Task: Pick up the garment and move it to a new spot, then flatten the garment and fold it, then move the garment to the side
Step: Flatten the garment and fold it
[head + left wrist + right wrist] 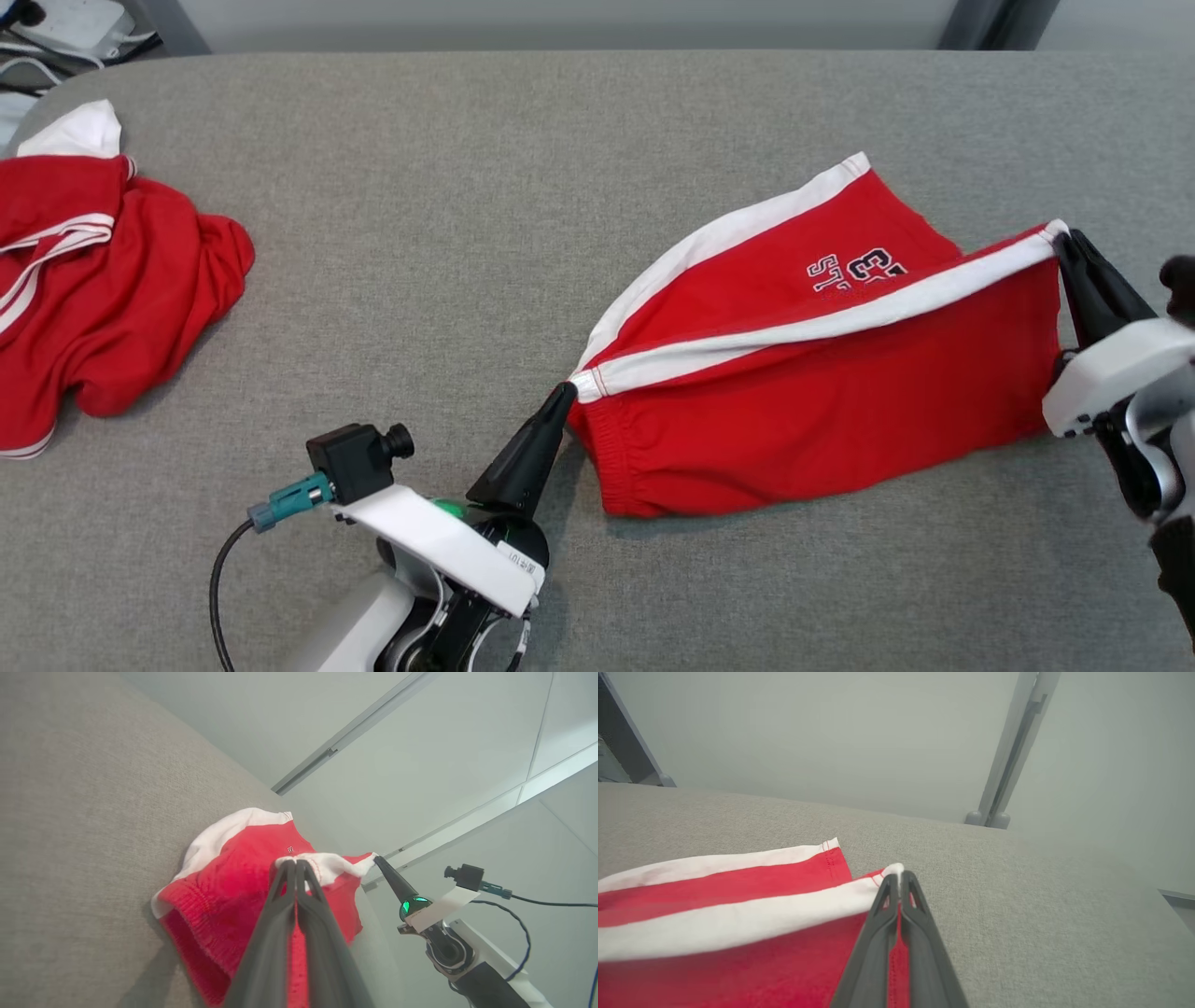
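Broadly, a grey, coarse-woven table [448, 205] carried everything. The garment [822, 411] was a pair of red shorts with white side stripes and a dark stitched logo, stretched between the left gripper [565, 392] and the right gripper [1069, 243], its lower fold resting on the cloth surface. Well out beyond the left gripper lay a crumpled red garment [103, 299]. The left gripper was clamped tight on the stripe's end at the ribbed waistband — the right gripper pinched the stripe's other end at the hem, fingers pressed together.
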Robot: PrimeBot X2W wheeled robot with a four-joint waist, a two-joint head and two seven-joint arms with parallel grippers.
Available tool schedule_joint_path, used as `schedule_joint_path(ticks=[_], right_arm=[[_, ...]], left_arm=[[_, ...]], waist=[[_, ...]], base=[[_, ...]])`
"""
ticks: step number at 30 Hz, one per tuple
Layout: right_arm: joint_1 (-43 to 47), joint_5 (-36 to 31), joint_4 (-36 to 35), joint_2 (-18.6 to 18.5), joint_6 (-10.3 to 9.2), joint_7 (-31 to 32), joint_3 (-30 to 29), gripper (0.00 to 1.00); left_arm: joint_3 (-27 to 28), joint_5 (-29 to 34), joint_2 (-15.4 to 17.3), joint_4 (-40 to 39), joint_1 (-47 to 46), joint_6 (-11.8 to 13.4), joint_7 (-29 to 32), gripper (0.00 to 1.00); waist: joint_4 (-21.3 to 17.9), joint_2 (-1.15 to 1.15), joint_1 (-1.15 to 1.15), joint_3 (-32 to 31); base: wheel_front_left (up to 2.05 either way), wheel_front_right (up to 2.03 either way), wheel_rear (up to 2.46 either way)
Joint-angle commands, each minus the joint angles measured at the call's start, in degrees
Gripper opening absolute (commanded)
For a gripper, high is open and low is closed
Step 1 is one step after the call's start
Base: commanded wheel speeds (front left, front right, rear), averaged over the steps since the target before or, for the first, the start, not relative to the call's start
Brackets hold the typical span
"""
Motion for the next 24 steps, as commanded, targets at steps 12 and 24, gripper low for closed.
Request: schedule_joint_path(ticks=[12,24], right_arm=[[-17.14,3.17,13.38,-1.6,-0.01,-3.27,12.29,0.0],[-25.35,5.06,21.83,-1.29,-0.01,-5.69,17.16,0.0]], left_arm=[[1.78,-0.26,-2.05,5.44,-7.94,-0.4,-3.67,0.0],[0.17,0.6,-3.2,6.95,-10.2,-0.4,-4.12,0.0]], waist=[[4.68,0.0,0.0,5.86],[8.21,0.0,0.0,8.22]], base=[[0.0,0.0,0.0],[0.0,0.0,0.0]])
